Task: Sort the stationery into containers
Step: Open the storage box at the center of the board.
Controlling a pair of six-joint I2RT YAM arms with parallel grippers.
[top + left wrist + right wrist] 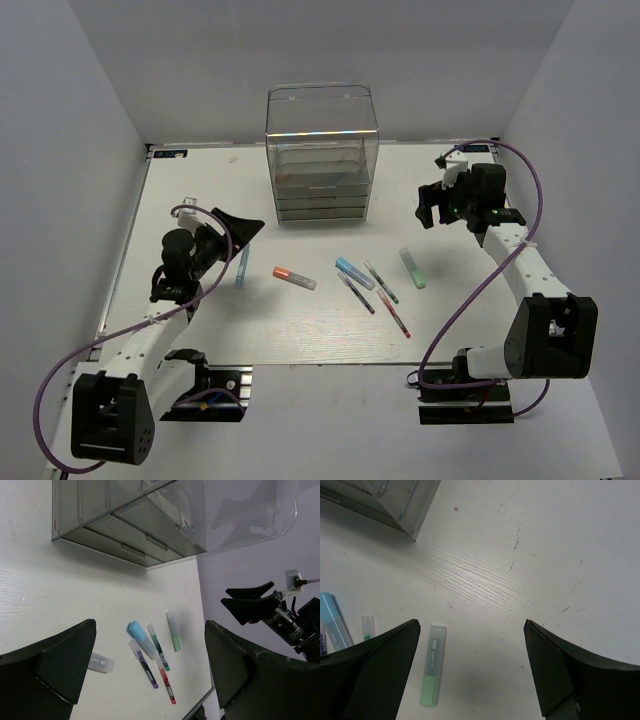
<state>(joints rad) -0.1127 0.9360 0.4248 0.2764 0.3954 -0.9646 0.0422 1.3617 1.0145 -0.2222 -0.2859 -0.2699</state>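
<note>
The left claw (240,226) and right claw (431,206) hang wide and empty above the desk (200,180), likely poised for a first pick, as the stationery (354,272) lies loose mid-desk before the clear organiser (322,130) at the far edge.

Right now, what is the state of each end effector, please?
Left end effector: open, holding nothing.
Right end effector: open, holding nothing.

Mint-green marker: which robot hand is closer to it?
Right. The right gripper hangs open just beyond the mint-green marker; the left gripper is far off, on the other side of the pens.
</note>
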